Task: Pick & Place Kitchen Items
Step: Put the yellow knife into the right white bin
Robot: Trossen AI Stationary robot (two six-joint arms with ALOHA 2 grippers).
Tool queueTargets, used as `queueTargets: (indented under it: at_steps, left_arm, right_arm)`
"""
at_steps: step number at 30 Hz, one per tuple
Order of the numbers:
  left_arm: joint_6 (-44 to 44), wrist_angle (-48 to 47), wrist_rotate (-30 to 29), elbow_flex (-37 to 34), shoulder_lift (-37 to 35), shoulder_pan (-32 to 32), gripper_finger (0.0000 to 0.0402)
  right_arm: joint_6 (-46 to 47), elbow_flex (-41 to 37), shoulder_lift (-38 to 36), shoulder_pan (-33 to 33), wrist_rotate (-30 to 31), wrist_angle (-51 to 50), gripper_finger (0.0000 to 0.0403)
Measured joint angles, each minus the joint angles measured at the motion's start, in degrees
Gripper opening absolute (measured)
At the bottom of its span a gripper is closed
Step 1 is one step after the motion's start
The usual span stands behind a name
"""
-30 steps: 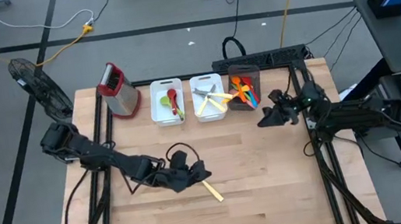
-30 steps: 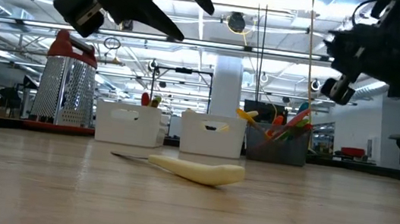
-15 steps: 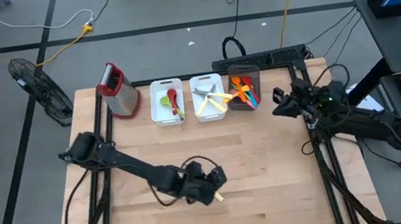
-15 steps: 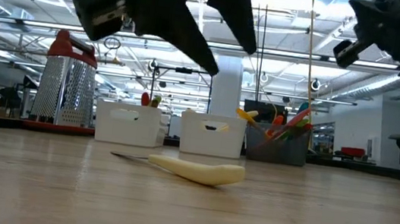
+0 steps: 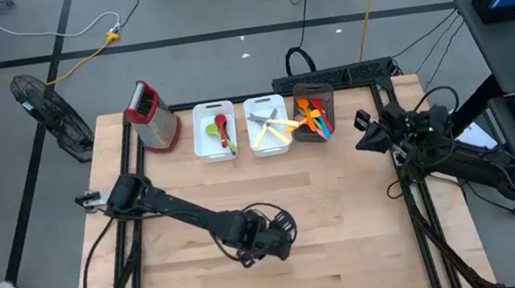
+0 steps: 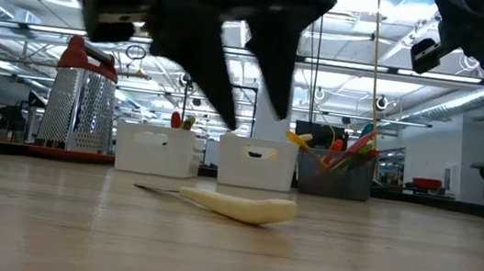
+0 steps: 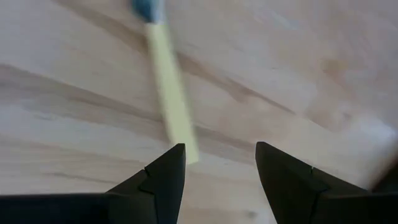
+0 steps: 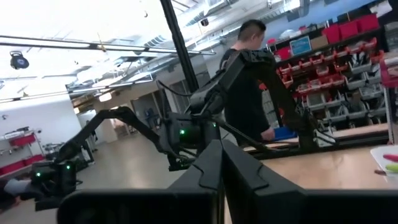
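Wooden tabletop, bins at far edge. Your left gripper (image 7: 214, 171) hangs half open above yellow-handled utensil (image 6: 238, 206) lying flat mid-table. Looks light, stiff, smooth, may skid: pinch mid-handle, across it. Right gripper (image 5: 362, 139) closed, empty, parked near dark bin (image 5: 312, 91).

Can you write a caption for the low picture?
Open left gripper hovers above the yellow-handled utensil on the table.
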Motion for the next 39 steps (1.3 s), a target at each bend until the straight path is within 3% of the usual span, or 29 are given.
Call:
queueTargets:
  at_steps: [5, 15, 30, 33, 39]
  left_arm:
    - [-3.88, -3.78, 2.27, 0.00, 0.12, -0.20, 0.0200]
    - [-3.05, -3.51, 5.76, -0.02, 1.01, 1.76, 0.0200]
    - [-0.58, 6.18, 12.85, 0.44, 12.66, 2.35, 0.0198]
    - [-0.49, 7.86, 14.39, 0.46, 12.93, 2.37, 0.0173]
    - [0.13, 6.82, 13.00, 0.44, 12.99, 2.12, 0.0075]
  right_arm:
    - [-0.85, 0.00, 0.04, 0.02, -1.05, -2.77, 0.0001]
    - [-2.08, 0.00, 0.07, 0.20, -1.04, -3.84, 0.0001]
    - [-1.95, 0.00, 0.15, 0.20, -1.01, -4.22, 0.0001]
    - [-1.95, 0.00, 0.17, 0.20, -1.01, -4.25, 0.0001]
    - [-1.95, 0.00, 0.17, 0.20, -1.01, -4.67, 0.0001]
